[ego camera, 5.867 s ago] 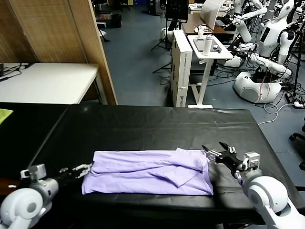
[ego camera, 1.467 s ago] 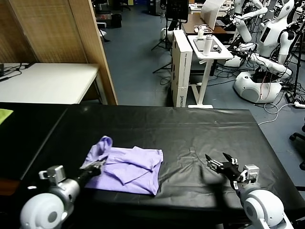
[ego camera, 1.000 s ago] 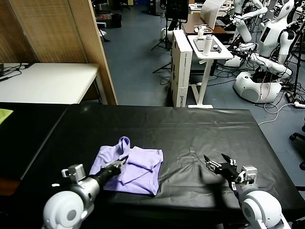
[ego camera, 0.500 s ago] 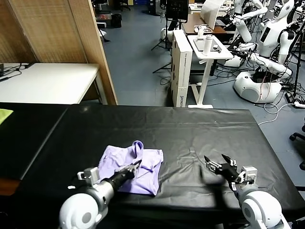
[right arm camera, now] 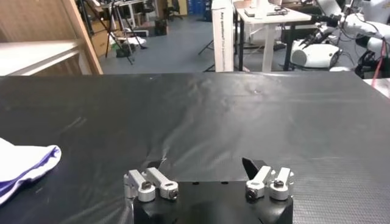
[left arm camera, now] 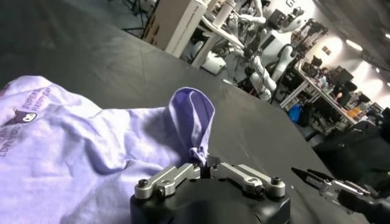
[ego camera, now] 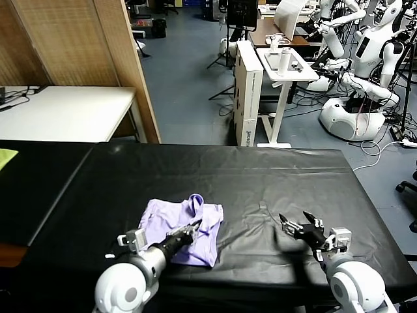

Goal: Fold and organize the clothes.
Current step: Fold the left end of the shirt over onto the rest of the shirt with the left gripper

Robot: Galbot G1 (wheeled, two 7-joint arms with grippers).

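Observation:
The clothes, a pale lavender T-shirt [ego camera: 176,222], lie bunched and folded on the black table [ego camera: 260,176], left of centre near the front edge. My left gripper [ego camera: 193,226] is shut on a pinched fold of the shirt, which stands up as a loop [left arm camera: 192,122] above the rest. A small dark print [left arm camera: 24,109] shows on the flat part of the shirt [left arm camera: 79,152]. My right gripper [ego camera: 301,225] hovers open over bare table to the right, well apart from the cloth, nothing between its fingers [right arm camera: 152,182]. The shirt's edge [right arm camera: 24,161] shows far off in the right wrist view.
A yellow-green cloth scrap [ego camera: 6,156] lies at the far left edge. A white table [ego camera: 65,111] and wooden partition [ego camera: 78,45] stand behind on the left; a white stand [ego camera: 280,72] and other robots [ego camera: 365,72] are beyond the table's far edge.
My left gripper has carried the pinched fold rightward across the shirt, folding the left side over so the cloth is more compact. The right gripper has stayed in place, open.

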